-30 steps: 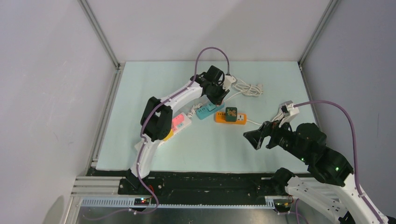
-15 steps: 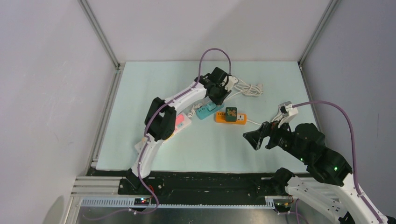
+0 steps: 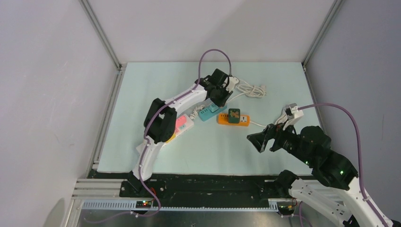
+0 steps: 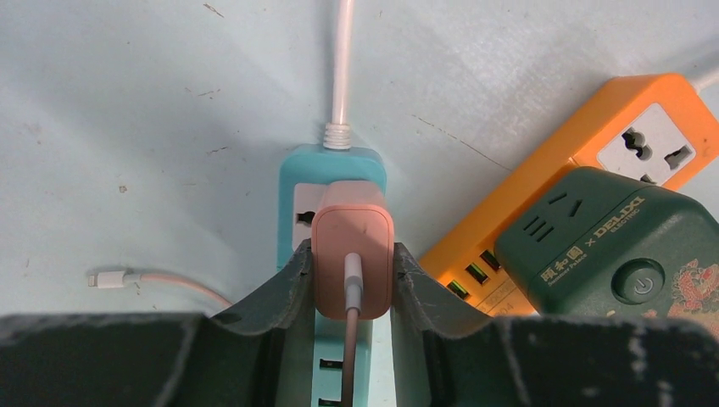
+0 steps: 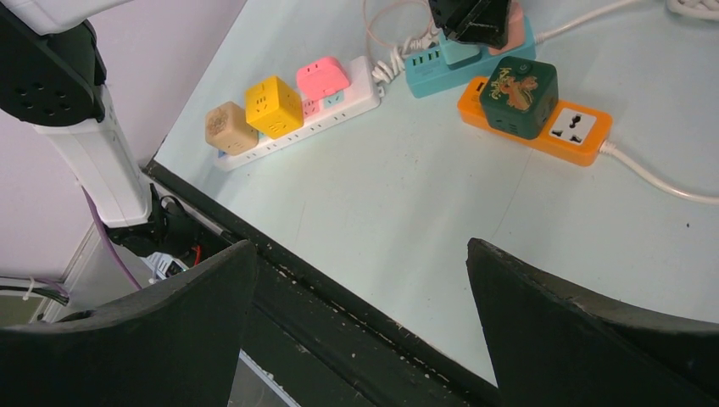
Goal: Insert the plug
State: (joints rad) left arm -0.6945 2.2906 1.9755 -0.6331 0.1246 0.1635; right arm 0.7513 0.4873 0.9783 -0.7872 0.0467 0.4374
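Note:
In the left wrist view the pink plug, with a cable running from its back, is pinched between my left gripper's dark fingers. It hangs right over the teal power strip, near the end where that strip's white cord enters. A socket hole shows just left of the plug, and its prongs are hidden. From above, the left gripper stands over the teal strip at the back of the mat. My right gripper hovers open and empty above the mat's front right, well away from the strips.
An orange strip carrying a dark green cube adapter lies beside the teal one. A white strip holds tan, yellow and pink cubes. A coiled white cord lies at the back. A loose cable tip rests on the mat.
The left wrist barely moved and stayed over the teal strip, still holding the plug. The right arm has stayed put.

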